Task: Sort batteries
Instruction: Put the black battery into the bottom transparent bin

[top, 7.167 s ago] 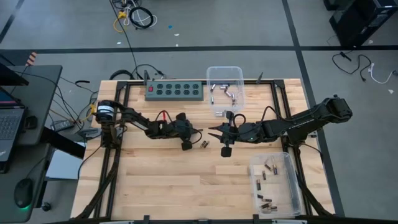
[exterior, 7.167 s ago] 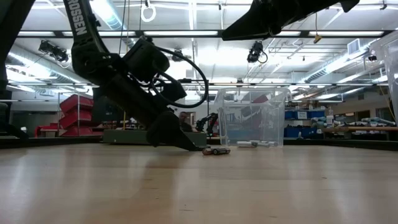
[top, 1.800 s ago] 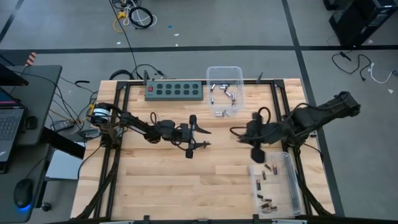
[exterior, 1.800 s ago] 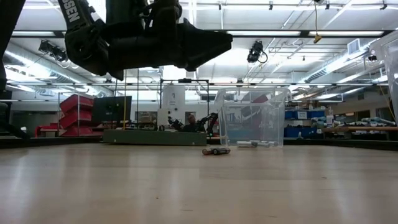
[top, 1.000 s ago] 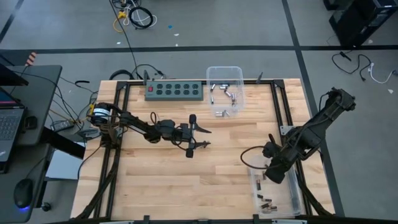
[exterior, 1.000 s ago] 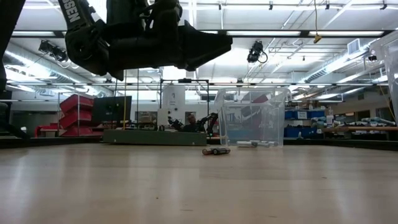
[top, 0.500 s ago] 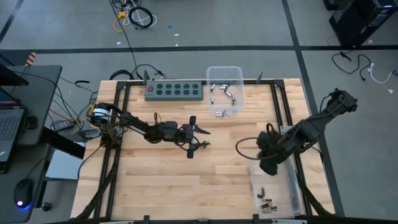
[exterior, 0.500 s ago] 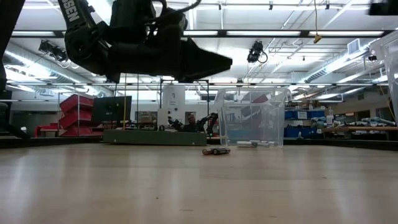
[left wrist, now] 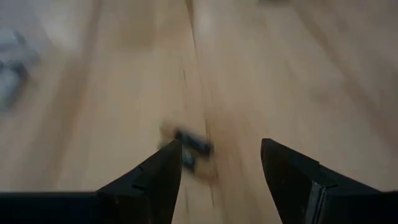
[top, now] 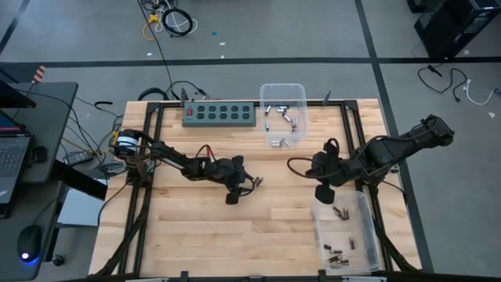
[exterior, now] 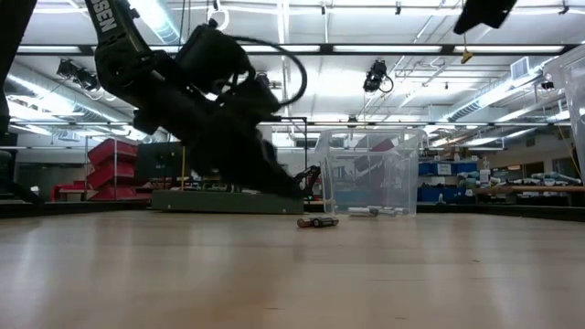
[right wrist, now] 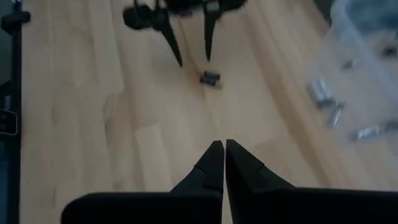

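1. Near right, a clear plastic rectangular bin [top: 368, 205] at the table's edge holds about nine small dark cylindrical batteries [top: 338, 254]; these look already sorted.
2. Just beyond that bin's far end, the right gripper [right wrist: 224, 149] hangs with its fingers pressed together on nothing.
3. At mid-table, the left gripper [left wrist: 221, 163] tilts down with fingers spread wide, above and just short of a last loose pair of small batteries [top: 256, 182] lying on the pale wooden tabletop [top: 203, 227]; they seem to be all that is left.
4. At the far edge, a second clear tub [top: 270, 94] holds several silvery batteries [top: 282, 117], beside a green power strip [top: 219, 114].
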Motion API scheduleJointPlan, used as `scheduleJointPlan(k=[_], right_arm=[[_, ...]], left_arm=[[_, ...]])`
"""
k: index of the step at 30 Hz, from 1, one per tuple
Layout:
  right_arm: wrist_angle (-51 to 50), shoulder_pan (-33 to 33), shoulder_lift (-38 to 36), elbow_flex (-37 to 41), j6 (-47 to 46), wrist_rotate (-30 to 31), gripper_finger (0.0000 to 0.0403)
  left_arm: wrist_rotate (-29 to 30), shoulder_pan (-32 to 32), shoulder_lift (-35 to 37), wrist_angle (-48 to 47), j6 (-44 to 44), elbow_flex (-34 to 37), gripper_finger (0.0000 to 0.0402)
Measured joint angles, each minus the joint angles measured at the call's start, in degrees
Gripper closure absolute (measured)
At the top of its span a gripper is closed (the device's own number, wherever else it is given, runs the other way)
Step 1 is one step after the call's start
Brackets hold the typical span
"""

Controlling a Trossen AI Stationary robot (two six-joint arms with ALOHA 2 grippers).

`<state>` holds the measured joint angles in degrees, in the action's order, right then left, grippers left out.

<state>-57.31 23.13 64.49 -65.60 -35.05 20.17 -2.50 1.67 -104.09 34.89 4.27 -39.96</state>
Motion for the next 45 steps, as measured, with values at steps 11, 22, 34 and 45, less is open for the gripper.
scheduleJointPlan(k=[11,22,34,45], right_arm=[[23.9,-2.9,0.0,0.1,20.3,22.0,0.0401],[36.9,5.1,0.0,14.0,18.4,36.0,0.0402],[50.5,3.4,0.0,21.3,23.7,40.2,0.0402],[50.4,2.3,0.0,21.3,23.2,36.5,0.0402]], left_arm=[[3.2,1.1,0.0,-4.9,-3.9,0.0,0.0183],[12.8,2.2,-4.4,-0.7,-10.3,0.0,0.0183],[15.8,3.4,-5.8,1.6,-11.3,0.0,0.0184],[16.9,4.1,-5.9,1.6,-13.7,0.0,0.0184]])
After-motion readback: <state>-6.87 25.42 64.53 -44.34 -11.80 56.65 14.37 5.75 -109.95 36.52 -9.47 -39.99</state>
